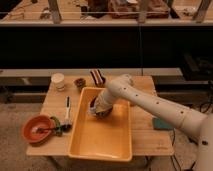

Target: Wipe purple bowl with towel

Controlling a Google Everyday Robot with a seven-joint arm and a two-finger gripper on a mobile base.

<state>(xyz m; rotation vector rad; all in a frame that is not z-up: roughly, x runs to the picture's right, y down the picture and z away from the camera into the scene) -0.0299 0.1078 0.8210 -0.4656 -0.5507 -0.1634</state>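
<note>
The dark purple bowl [104,114] sits in the far end of a yellow tub [102,137] on the wooden table. My gripper [98,107] reaches down into the tub from the right and is pressed on the bowl's left side, covering most of it. A pale patch at the gripper's tip [93,108] may be the towel; I cannot tell for certain. The white arm [150,102] stretches across the tub's right rim.
A red bowl [36,128] with utensils stands at the front left, with a white-handled brush [68,106] beside it. A white cup [58,80], a small brown bowl [79,82] and a striped item [97,76] line the far edge. A teal sponge [162,123] lies right of the tub.
</note>
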